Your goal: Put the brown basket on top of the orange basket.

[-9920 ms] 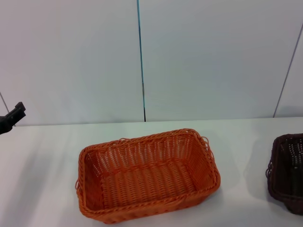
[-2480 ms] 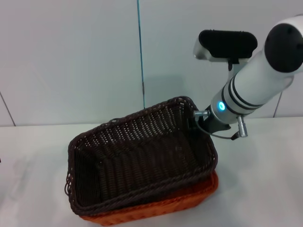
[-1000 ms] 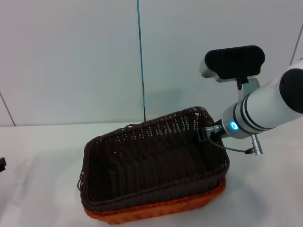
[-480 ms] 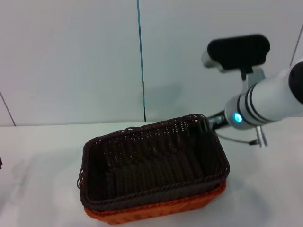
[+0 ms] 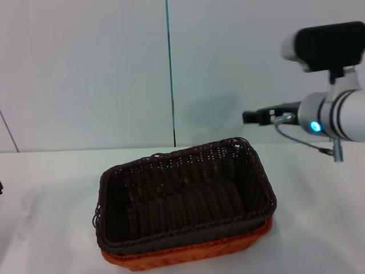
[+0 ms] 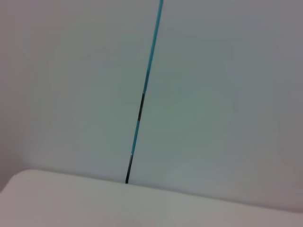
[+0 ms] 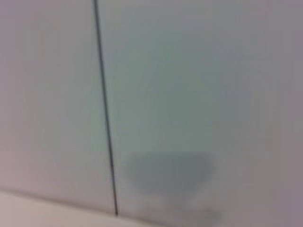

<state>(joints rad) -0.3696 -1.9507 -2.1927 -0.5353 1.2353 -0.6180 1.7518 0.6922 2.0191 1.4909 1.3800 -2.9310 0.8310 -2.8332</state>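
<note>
- We see the brown basket (image 5: 185, 197) nested inside the orange basket (image 5: 191, 251), both sitting on the white worktop (image 5: 319, 228) in the middle of the head view.
- Only the lower edge and right corner of the orange basket show beneath the brown one; the brown rim stands higher all round.
- The brown basket sits fairly level, its long side running across the view and turned slightly.
- Our right hand (image 5: 251, 117) is up in the air, above and to the right of the baskets, well apart from them and touching nothing.
- We cannot tell whether its fingers are open or closed, as only a dark tip shows, pointing towards the wall seam (image 5: 169, 74).
- Our left hand is out of sight apart from a dark sliver at the far left edge of the head view.
- Both wrist views show only the pale wall (image 6: 227, 94) and its vertical seam, with a strip of worktop below.
</note>
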